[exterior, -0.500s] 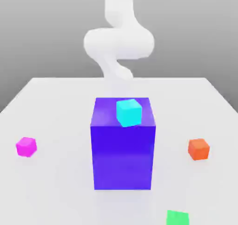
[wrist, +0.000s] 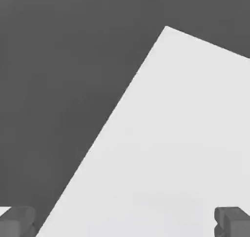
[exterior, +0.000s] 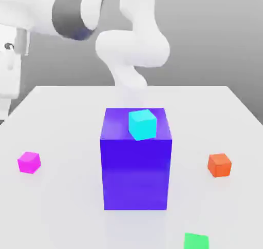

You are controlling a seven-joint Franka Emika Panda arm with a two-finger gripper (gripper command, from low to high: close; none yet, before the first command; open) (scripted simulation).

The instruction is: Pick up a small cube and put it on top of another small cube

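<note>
- Gripper [wrist: 125,221]: I see its fingers spread wide, holding nothing, over table [wrist: 185,133].
- Magenta cube [exterior: 29,162]: exterior view's left, on the table.
- Green cube [exterior: 196,241]: near edge, well apart.

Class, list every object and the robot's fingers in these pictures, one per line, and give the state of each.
Pink cube: on the table, free, untouched.
Green cube: on the table, nothing on it.
Cyan cube: resting atop the blue block.
Blue block: upright on the table.
Orange cube: on the table, alone.
Fingers: open, holding nothing.
</note>
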